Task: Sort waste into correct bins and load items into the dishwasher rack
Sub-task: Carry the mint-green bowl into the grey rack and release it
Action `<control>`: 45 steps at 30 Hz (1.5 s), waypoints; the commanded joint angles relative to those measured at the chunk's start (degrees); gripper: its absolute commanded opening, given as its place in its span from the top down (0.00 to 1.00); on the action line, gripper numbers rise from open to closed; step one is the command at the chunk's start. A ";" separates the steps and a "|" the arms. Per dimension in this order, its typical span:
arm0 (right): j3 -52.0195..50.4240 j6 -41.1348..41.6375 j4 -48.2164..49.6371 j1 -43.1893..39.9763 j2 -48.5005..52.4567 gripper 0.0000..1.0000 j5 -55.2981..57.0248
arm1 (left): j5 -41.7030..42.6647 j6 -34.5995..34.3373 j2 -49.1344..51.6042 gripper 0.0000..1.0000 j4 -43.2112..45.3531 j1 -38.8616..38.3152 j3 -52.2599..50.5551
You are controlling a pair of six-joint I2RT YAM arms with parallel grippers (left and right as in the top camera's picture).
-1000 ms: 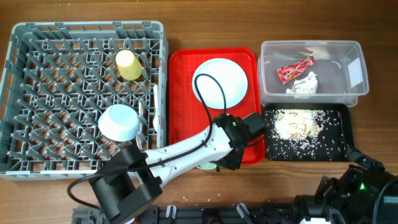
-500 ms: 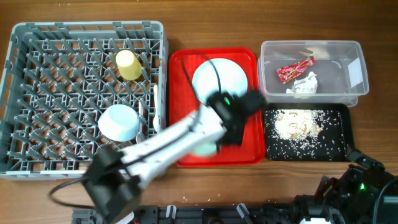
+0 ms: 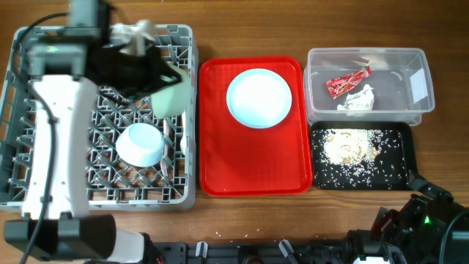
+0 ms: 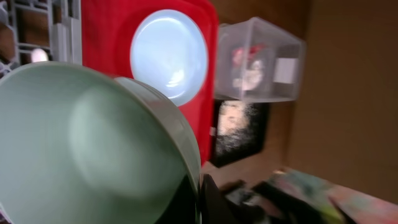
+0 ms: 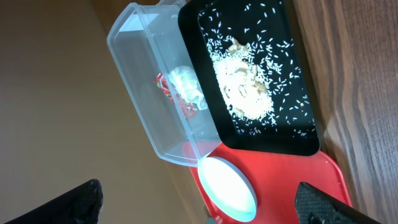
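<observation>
My left gripper [image 3: 154, 82] is shut on the rim of the mint green bowl [image 3: 171, 96] and holds it tilted over the back right part of the grey dishwasher rack [image 3: 44, 192]. In the left wrist view the bowl [image 4: 93, 143] fills the lower left, with a dark finger [image 4: 209, 200] at its rim. The pale blue plate [image 3: 259, 97] lies on the red tray [image 3: 253, 172]. The red wrapper [image 3: 347, 81] and white napkin [image 3: 357, 99] lie in the clear tub [image 3: 418, 62]. Rice scraps [image 3: 344, 147] lie in the black tray [image 3: 399, 180]. My right gripper [image 5: 202, 208] is open and empty. The yellow cup is hidden under my left arm.
A round white dish [image 3: 141, 144] sits in the rack, with a white utensil [image 3: 182, 141] upright beside it near the rack's right wall. The right arm [image 3: 429, 216] rests at the table's front right corner. The tub and black tray stand right of the red tray.
My left arm has lifted the mint green bowl from the red tray's front edge and swung it left and back to above the rack. The right arm has not moved.
</observation>
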 commanded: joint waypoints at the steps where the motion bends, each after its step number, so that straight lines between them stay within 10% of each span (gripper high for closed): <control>1: 0.15 9.14 -0.35 -0.20 -0.20 0.00 -0.31 | 16.85 15.28 3.61 0.96 -5.64 10.88 -0.13; 12: 0.15 9.16 -0.35 -0.20 -0.20 0.00 -0.28 | 20.70 28.98 17.66 0.91 -12.39 27.67 -0.13; 28: 0.15 9.16 -0.35 -0.20 -0.20 0.00 -0.28 | 34.88 36.46 19.30 0.96 -14.97 19.50 -0.13; 35: 0.15 9.16 -0.35 -0.20 -0.20 0.00 -0.31 | 21.90 35.89 19.74 0.96 -11.76 4.85 -0.13; 45: 0.15 9.16 -0.35 -0.20 -0.20 0.00 -0.28 | 8.61 33.83 19.85 0.95 -15.23 4.52 -5.09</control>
